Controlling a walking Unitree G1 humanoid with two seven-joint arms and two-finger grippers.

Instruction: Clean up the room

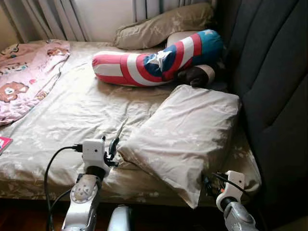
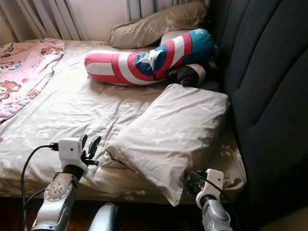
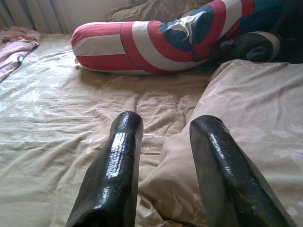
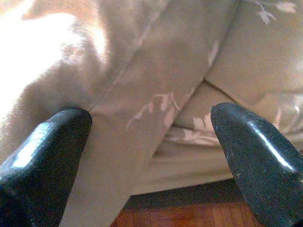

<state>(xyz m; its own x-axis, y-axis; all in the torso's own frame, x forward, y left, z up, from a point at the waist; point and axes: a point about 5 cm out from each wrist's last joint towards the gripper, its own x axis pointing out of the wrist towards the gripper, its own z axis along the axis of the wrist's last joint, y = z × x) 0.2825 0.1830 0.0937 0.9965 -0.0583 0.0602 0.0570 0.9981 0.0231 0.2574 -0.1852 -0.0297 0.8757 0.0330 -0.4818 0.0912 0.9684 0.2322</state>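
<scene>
Both end effectors open: left (image 3: 163, 142) at pillow (image 1: 185, 132) corner, right (image 4: 151, 137) beside its overhanging edge.

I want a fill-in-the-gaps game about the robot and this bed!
1. The big beige pillow lies slanted on the bed, with one corner hanging over its ____ edge.
2. The left hand has its two black fingers ____, right beside a corner of that pillow.
3. The long bolster near the headboard is striped red, white and ____.
4. A ____ blanket with bears lies on the bed's far left side.

Missing words: front; open; blue; pink
</scene>
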